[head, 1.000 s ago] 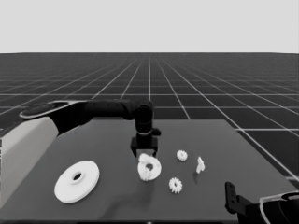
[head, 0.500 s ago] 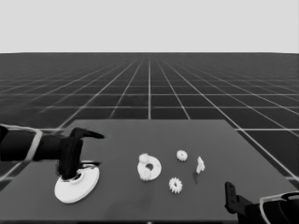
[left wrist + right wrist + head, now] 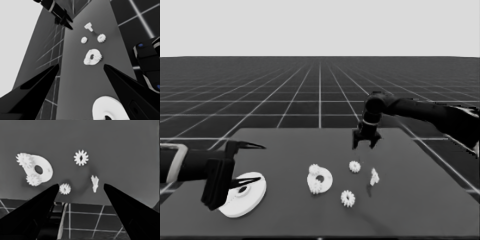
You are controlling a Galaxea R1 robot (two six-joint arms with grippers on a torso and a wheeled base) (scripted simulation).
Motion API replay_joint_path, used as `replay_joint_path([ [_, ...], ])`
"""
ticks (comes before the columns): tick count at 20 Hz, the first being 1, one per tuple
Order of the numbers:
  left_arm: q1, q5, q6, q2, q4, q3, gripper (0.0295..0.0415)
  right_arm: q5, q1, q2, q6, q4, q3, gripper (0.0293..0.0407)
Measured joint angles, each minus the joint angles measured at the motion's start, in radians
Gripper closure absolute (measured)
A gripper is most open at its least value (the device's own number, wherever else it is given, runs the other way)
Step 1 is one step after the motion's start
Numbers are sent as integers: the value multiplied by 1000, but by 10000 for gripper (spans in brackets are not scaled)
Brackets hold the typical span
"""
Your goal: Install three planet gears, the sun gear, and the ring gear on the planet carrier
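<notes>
At the lower left of the head view lies the larger round part [image 3: 242,194], the ring gear, with the waiting left gripper [image 3: 246,165] over it; its fingers stand wide apart and, we judge, hold nothing, the disc merely lying under them. Near the centre of the frame rests the smaller round part [image 3: 320,179], the planet carrier, with two gears already seated on its rim, one at its upper edge [image 3: 314,169] and one at its lower edge [image 3: 316,187]. To its right lie two loose gears, one [image 3: 354,166] just right of the carrier and one [image 3: 348,198] lower in the frame, and farthest right the thin white piece [image 3: 374,176]. In the upper right, the right gripper [image 3: 365,145] hangs above the table's far edge, its fingers parted and empty, above the upper loose gear.

We judge that two gears and the ring gear remain to be installed. The risks follow from crowding. In the right wrist view the nearest loose gear [image 3: 65,188] sits close by one finger, not centred between the two, so a descent from here could nudge it aside or pinch it by its teeth and tilt it. A drift toward the carrier [image 3: 37,169] could unseat the mounted gears. The thin white piece [image 3: 94,183] lies near enough to be swept along.
</notes>
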Motion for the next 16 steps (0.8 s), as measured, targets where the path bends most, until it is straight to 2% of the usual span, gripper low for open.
replay_joint_path([
  [2, 0, 0, 1, 0, 0, 0, 326, -12, -3, 66, -22, 2, -143, 315],
  [5, 0, 0, 1, 0, 0, 0, 326, -17, -5, 98, -37, 2, -213, 315],
  [6, 0, 0, 1, 0, 0, 0, 326, 73, -120, 98, -37, -116, -215, 315],
  [7, 0, 0, 1, 0, 0, 0, 326, 129, -232, 117, -54, -186, -259, 315],
  [8, 0, 0, 1, 0, 0, 0, 326, 166, -292, 141, -80, -220, -317, 315],
  [10, 0, 0, 1, 0, 0, 0, 326, 204, -340, 173, -115, -245, -394, 315],
  [15, 0, 0, 1, 0, 0, 0, 326, 224, -357, 191, -136, -253, -437, 315],
  [16, 0, 0, 1, 0, 0, 0, 326, 225, -357, 192, -137, -254, -439, 350],
])
